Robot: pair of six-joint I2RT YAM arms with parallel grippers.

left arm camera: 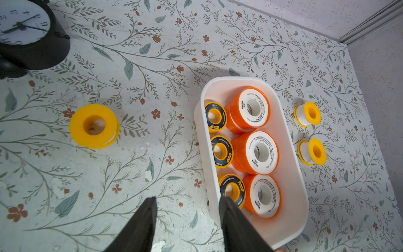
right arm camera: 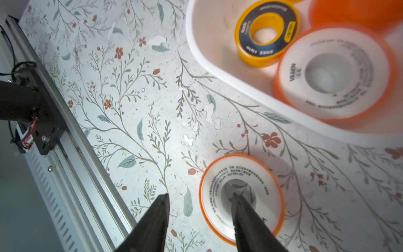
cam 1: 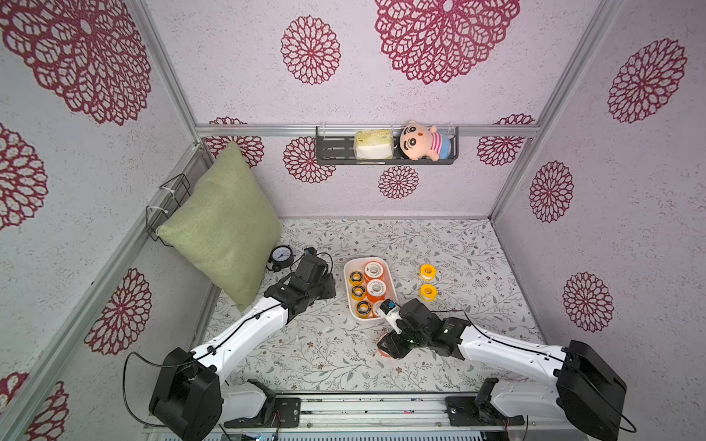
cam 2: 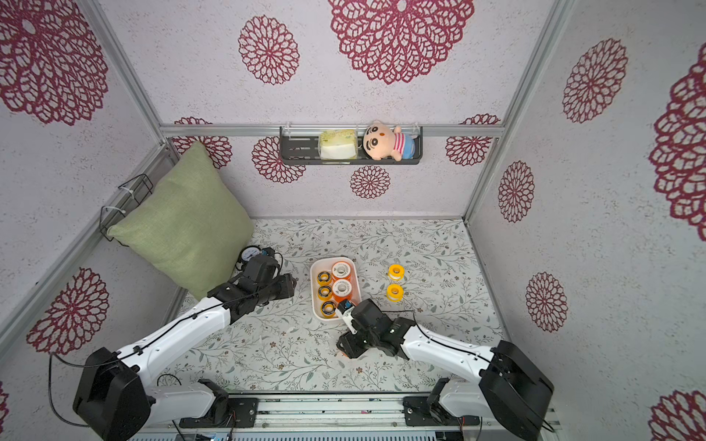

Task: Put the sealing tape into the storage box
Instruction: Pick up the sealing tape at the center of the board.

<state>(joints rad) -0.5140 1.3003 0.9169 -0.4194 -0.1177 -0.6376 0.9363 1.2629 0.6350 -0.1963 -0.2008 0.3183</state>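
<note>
Both top views: I count six sealing tape [cam 1: 375, 287] spools in the storage box [cam 1: 346, 282]; two yellow spools [cam 2: 395, 272] wait just beside it.
Left wrist: my left gripper [left arm camera: 188, 199] is apart and empty; a third yellow spool [left arm camera: 94, 126] lies loose.
Right wrist: my right gripper [right arm camera: 199, 195] is apart, astride a loose orange spool [right arm camera: 263, 196], unclamped.

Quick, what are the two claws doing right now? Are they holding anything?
Left claw: open, holding nothing.
Right claw: open, holding nothing, poised right over an orange tape spool.

I noted pale textured walls [cam 1: 237, 76] with crimson lace rosettes, aluminium corner posts [cam 1: 175, 82], a leafy floral-print table covering [cam 1: 439, 244], a dark grey slotted wall shelf [cam 1: 334, 151], and a sage-green fabric cushion [cam 1: 225, 221] leaning in the corner.
</note>
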